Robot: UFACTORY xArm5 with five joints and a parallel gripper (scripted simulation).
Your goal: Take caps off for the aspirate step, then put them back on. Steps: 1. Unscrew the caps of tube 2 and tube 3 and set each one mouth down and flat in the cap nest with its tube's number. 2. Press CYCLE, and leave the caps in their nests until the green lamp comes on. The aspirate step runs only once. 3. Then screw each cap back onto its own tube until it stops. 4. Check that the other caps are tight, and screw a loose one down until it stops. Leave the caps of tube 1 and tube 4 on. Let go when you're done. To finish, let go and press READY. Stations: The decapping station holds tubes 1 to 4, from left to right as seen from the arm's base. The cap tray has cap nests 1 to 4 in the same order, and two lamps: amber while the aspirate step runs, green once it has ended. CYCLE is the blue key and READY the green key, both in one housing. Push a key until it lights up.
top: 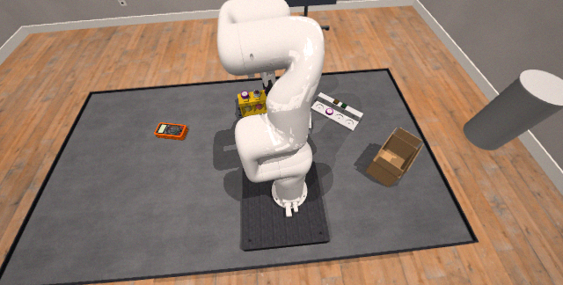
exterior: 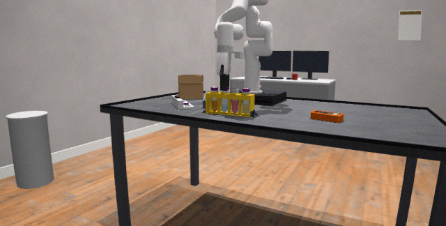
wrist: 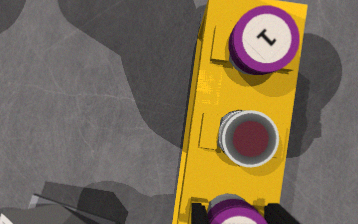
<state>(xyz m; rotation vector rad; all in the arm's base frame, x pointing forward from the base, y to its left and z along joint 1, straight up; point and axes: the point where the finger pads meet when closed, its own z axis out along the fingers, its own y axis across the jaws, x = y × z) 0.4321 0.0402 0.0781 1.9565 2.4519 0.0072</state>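
Note:
The yellow decapping station (wrist: 242, 115) holds tube 1 with its purple cap (wrist: 264, 39) on. Tube 2 (wrist: 249, 138) beside it stands open, with red liquid inside. My gripper (wrist: 237, 216) is at the bottom edge of the wrist view, shut on the purple cap of tube 3 (wrist: 237, 212), which sits on its tube in the rack. In the exterior view the gripper (exterior: 224, 84) reaches straight down onto the rack (exterior: 230, 104). One purple cap (top: 329, 111) lies in a nest of the white cap tray (top: 337, 110). Tube 4 is out of the wrist view.
An open cardboard box (top: 394, 157) lies on the mat right of the arm's base. An orange multimeter (top: 171, 130) lies to the left. A grey cylinder (top: 512, 110) stands on the floor beyond the table's right edge.

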